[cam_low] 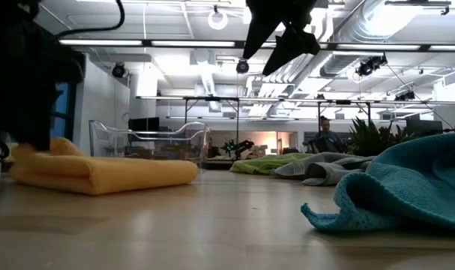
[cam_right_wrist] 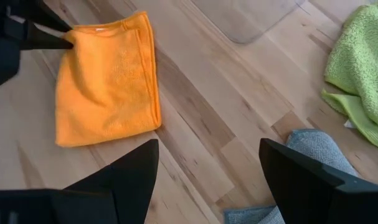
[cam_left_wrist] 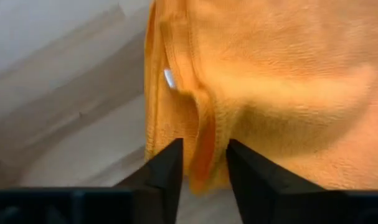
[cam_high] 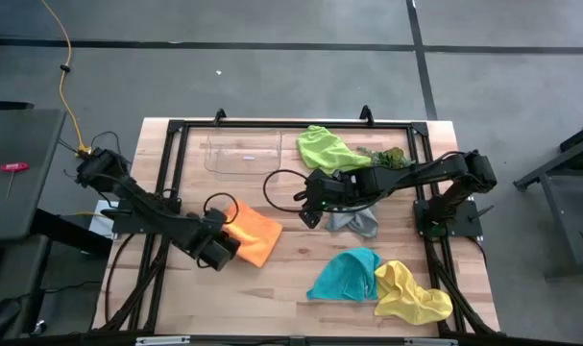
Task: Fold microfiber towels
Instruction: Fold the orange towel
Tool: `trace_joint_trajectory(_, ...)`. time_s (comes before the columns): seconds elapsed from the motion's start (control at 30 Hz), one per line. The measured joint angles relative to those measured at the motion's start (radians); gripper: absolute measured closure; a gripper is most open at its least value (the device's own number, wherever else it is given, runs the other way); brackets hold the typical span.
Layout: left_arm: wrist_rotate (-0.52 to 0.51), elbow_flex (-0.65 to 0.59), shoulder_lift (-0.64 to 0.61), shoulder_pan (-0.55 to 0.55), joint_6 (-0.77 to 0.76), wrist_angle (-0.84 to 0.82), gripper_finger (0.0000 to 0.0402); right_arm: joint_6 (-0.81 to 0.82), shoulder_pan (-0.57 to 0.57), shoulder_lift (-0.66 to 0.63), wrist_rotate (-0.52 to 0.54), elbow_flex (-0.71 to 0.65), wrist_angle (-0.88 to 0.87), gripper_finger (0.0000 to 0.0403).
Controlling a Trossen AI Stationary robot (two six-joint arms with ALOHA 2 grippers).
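The orange towel lies folded on the table left of centre; it also shows in the low view and the right wrist view. My left gripper is at its left edge, part open. My right gripper hangs open and empty above the table's middle, right of the orange towel. The lime green towel lies crumpled at the far edge, the grey towel under my right arm, and the teal towel and yellow towel at the near right. My left gripper holds its two fingers apart by a raised ridge of the orange towel's edge, close to one corner. The fingers come low from the table's left side. The rest of the towel lies flat on the table.
A clear plastic tray stands at the far edge, left of the lime green towel. A small leafy plant sprig lies at the far right. Bare wood shows between the orange and teal towels.
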Motion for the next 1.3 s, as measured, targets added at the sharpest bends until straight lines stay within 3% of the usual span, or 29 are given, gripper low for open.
trace_joint_trajectory(0.33,-0.100,0.001,-0.257,0.081,0.225,-0.138,0.0186,0.000,0.000,0.000,0.000,0.000,-0.001,0.0135)
trace_joint_trajectory(0.57,-0.112,0.001,-0.391,0.137,0.569,-0.026,0.0175,0.000,0.000,0.000,0.004,0.000,0.000,0.0135)
trace_joint_trajectory(0.67,-0.047,0.002,-0.405,0.204,0.623,0.013,0.0174,0.007,0.000,-0.001,0.004,0.000,0.000,0.0135)
trace_joint_trajectory(0.9,0.170,0.001,-0.311,0.480,0.711,0.063,0.0174,0.010,0.000,-0.001,0.003,0.000,0.003,0.0135)
trace_joint_trajectory(1.07,0.340,0.001,-0.211,0.579,0.817,0.210,0.0174,0.011,-0.001,0.000,0.000,0.000,0.001,0.0135)
trace_joint_trajectory(1.3,0.356,0.001,-0.072,0.634,0.893,0.208,0.0174,0.011,-0.001,0.000,0.000,0.000,0.000,0.0135)
